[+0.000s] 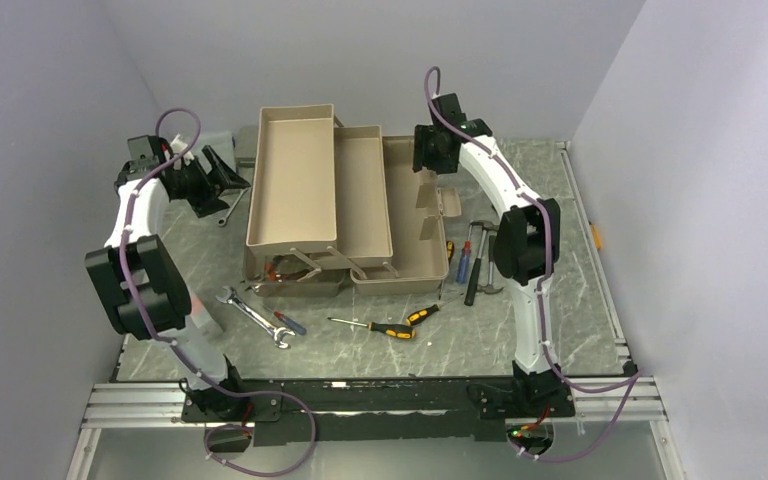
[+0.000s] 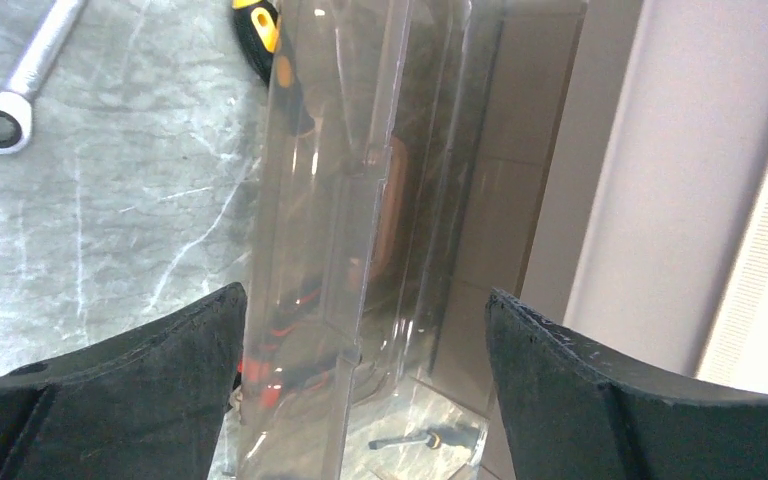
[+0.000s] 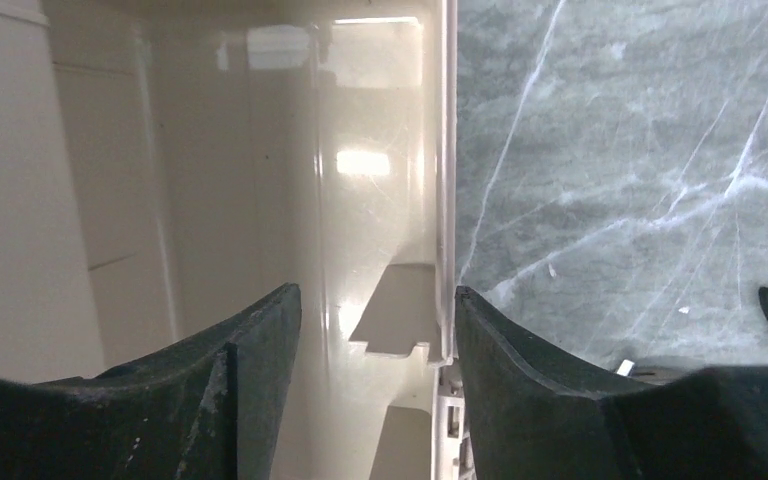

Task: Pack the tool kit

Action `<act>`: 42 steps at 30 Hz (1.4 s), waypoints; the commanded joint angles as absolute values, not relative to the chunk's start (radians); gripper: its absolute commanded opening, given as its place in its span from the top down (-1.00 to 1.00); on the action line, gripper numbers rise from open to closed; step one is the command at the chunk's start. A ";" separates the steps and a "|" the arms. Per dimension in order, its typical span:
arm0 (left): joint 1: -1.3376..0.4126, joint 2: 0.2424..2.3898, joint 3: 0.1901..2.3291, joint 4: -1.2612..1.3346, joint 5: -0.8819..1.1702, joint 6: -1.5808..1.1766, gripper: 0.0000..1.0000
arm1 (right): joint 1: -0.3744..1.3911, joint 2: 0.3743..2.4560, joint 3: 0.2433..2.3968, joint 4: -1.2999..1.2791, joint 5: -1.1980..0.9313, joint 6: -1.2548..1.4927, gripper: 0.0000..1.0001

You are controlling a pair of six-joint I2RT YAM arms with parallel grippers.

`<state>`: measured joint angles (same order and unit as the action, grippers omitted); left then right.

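Observation:
The taupe toolbox (image 1: pixel 400 230) stands open mid-table with two fold-out trays (image 1: pixel 295 180) raised to its left. Red-handled tools (image 1: pixel 282 268) show through its lid. My left gripper (image 1: pixel 230 180) is open at the box's left side. In the left wrist view it (image 2: pixel 365 293) straddles the upright smoky translucent lid (image 2: pixel 360 200) without pinching it. My right gripper (image 1: pixel 428 165) is open at the box's far right. In the right wrist view it (image 3: pixel 375 290) straddles the box's side wall (image 3: pixel 445 150), with the right fingertip (image 3: pixel 520 370) against the rim.
Loose on the table are a long wrench (image 1: pixel 250 310), a blue-handled screwdriver (image 1: pixel 290 323), two yellow-black screwdrivers (image 1: pixel 385 329), hammers (image 1: pixel 475 262) and small screwdrivers (image 1: pixel 462 262) right of the box. A ring spanner (image 1: pixel 228 213) lies by the left gripper (image 2: pixel 5 110). A grey case (image 1: pixel 218 142) sits behind it.

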<state>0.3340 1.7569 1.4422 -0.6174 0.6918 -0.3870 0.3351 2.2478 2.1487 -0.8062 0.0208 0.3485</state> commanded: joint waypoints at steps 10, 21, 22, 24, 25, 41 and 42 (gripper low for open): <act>0.349 1.340 1.232 -0.548 0.568 -0.422 -0.92 | 0.324 1.989 2.016 -0.790 0.024 0.322 -0.32; 0.310 1.038 0.979 -0.654 0.355 -0.319 -0.76 | 0.352 1.582 1.489 -0.697 0.041 0.382 -0.28; 0.301 1.031 0.958 -0.652 0.340 -0.319 -0.72 | 0.354 1.543 1.436 -0.682 0.034 0.389 -0.26; 0.285 1.032 0.934 -0.655 0.310 -0.310 -0.68 | 0.361 1.473 1.348 -0.657 0.019 0.408 -0.23; 0.280 1.038 0.926 -0.656 0.297 -0.305 -0.67 | 0.364 1.449 1.307 -0.646 0.009 0.414 -0.21; 0.194 1.278 0.974 -0.608 0.285 -0.282 -0.29 | 0.379 1.433 1.049 -0.504 -0.077 0.448 -0.06; 0.194 1.293 0.984 -0.610 0.284 -0.280 -0.23 | 0.379 1.443 1.054 -0.503 -0.072 0.448 -0.04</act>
